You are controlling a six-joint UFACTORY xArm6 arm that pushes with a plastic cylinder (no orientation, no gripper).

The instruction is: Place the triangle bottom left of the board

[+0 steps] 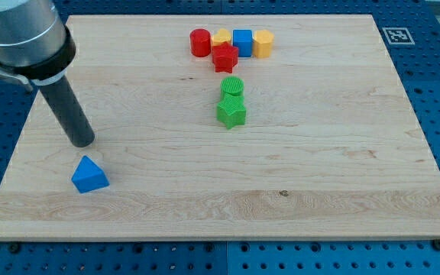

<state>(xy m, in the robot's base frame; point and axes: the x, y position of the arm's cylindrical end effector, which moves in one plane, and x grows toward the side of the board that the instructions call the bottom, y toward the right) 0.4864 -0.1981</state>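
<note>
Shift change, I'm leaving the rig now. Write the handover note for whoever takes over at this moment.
Tip: my tip rests on the board, just above the blue triangle toward the view's top, apart from it.
Job's block: the blue triangle lies in the board's bottom-left area, short of the very corner.
Other blocks: a cluster at the view's top, red cylinder, yellow block, blue cube, yellow block, red block; two green blocks mid-board.
Done: triangle roughly placed.
Left: perhaps a nudge toward the corner.
</note>
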